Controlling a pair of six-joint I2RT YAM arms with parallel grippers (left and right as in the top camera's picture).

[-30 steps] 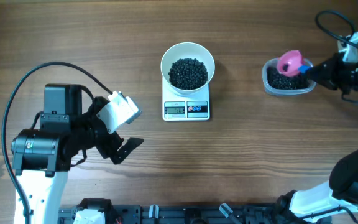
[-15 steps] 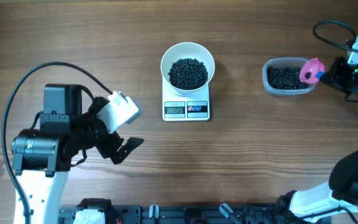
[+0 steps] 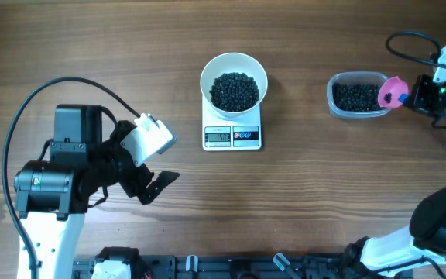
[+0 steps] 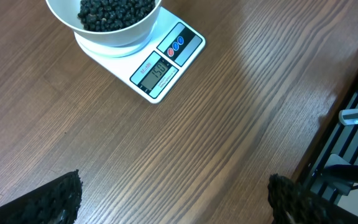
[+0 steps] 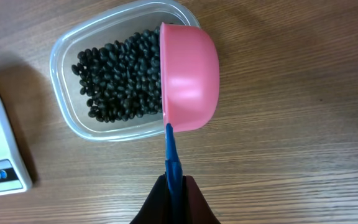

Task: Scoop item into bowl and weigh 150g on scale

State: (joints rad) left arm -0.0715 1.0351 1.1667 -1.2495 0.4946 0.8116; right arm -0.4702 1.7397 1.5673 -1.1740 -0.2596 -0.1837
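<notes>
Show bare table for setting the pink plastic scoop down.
The brown wooden table is bare between the flat white rectangular scale and the clear plastic tub, and nearer the robot than both. Crowded at the tub's right end, around the right gripper.

Up ahead of my left gripper [image 4: 176, 205], I read the grey display [image 4: 160, 71] on the scale [image 4: 185, 43] as 150, trailing digit unclear; the small print beside it is illegible to me
</notes>
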